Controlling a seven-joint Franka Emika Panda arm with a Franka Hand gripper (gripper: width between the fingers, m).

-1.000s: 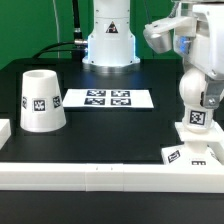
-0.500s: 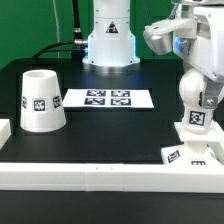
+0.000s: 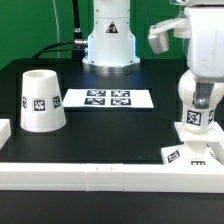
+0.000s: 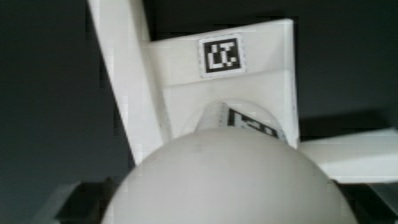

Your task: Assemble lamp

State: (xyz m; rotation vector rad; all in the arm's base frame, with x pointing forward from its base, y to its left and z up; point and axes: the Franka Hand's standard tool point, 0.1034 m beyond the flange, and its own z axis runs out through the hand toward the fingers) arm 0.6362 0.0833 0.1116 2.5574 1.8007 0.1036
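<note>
The white rounded bulb (image 3: 198, 112) stands upright on the flat square base (image 3: 190, 152) at the exterior view's right, its tag facing the camera. My gripper (image 3: 203, 95) is shut on the bulb's upper part from above. In the wrist view the bulb (image 4: 222, 175) fills the near part of the picture, and the base (image 4: 222, 70) with its tag lies beyond it. My gripper (image 4: 217, 205) is mostly hidden by the bulb there. The tapered shade (image 3: 40, 100) stands mouth down at the exterior view's left, apart from the gripper.
The marker board (image 3: 105, 98) lies flat at the table's middle back. A long white border rail (image 3: 100, 176) runs along the front edge and also shows in the wrist view (image 4: 121, 90). The arm's pedestal (image 3: 108, 40) stands at the back.
The hand and wrist have stayed in place over the bulb. The bulb's tag has stayed in nearly the same place. The shade and base have not moved.
</note>
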